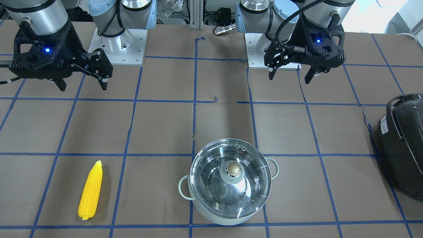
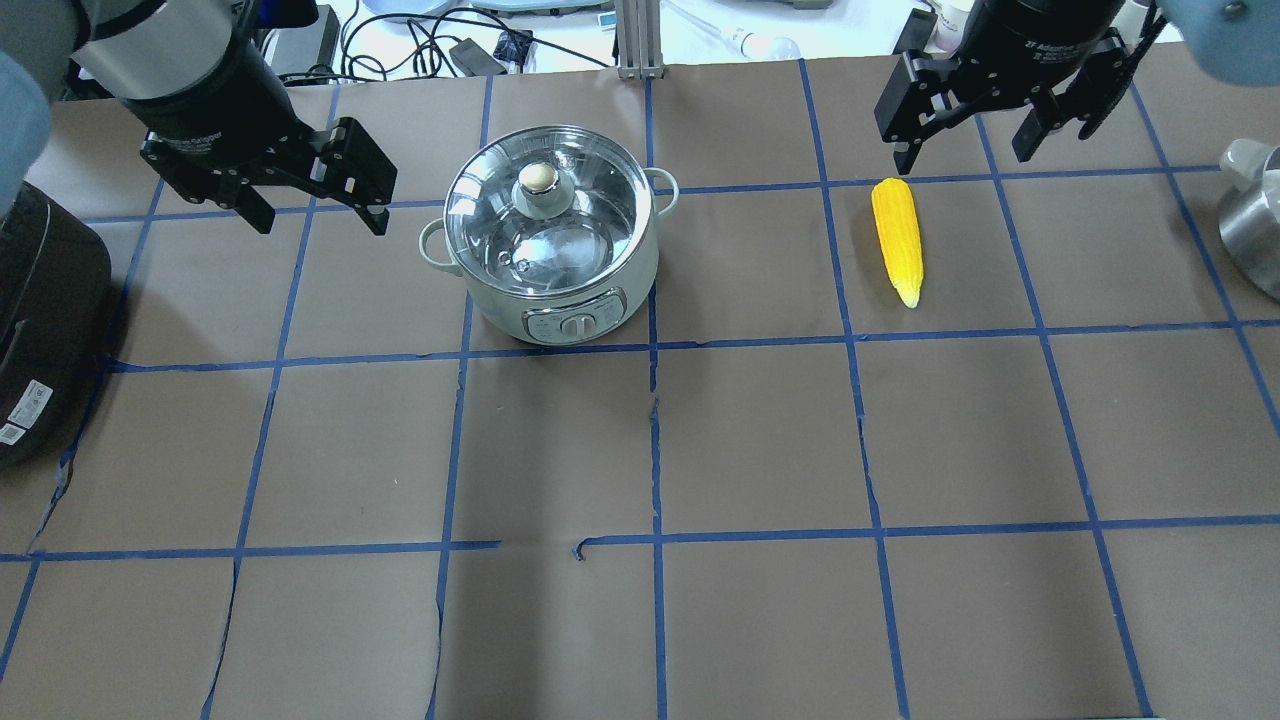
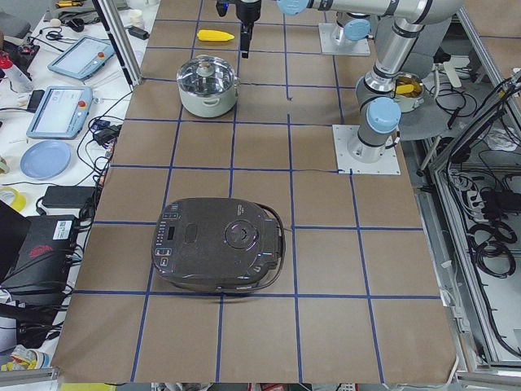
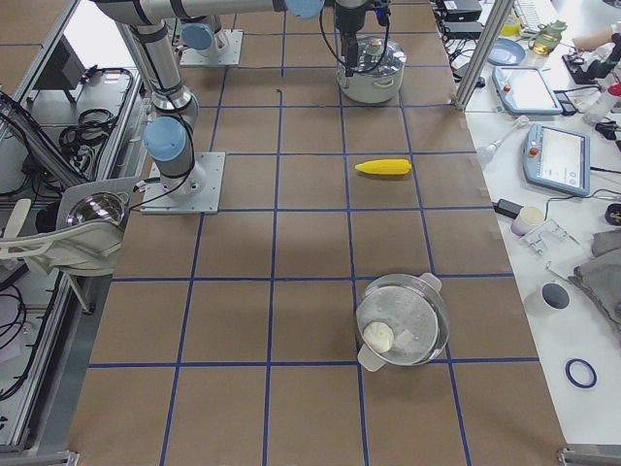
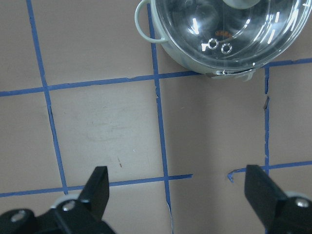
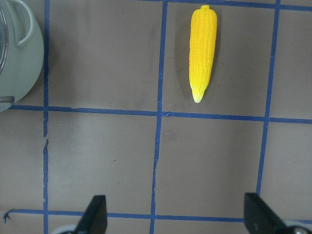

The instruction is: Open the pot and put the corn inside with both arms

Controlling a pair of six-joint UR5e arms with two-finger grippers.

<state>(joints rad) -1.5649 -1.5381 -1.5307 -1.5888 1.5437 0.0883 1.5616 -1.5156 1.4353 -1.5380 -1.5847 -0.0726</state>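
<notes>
Beside the open left tool (image 2: 320,215), the pot (image 2: 560,290) is sitting lidded; the open right tool (image 2: 962,155) is hovering near corn (image 2: 897,240). Next, likely: gripping the knob (image 2: 539,178).

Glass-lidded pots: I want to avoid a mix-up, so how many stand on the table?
1. The mint-green pot stands near the middle of the table; an open steel pot stands past the corn, near its end on the robot's right. None looks hidden.

Brown blue-taped table (image 2: 760,440) carries the lidded pot (image 2: 500,303), corn (image 2: 896,240) and dark appliance (image 2: 40,300).
</notes>
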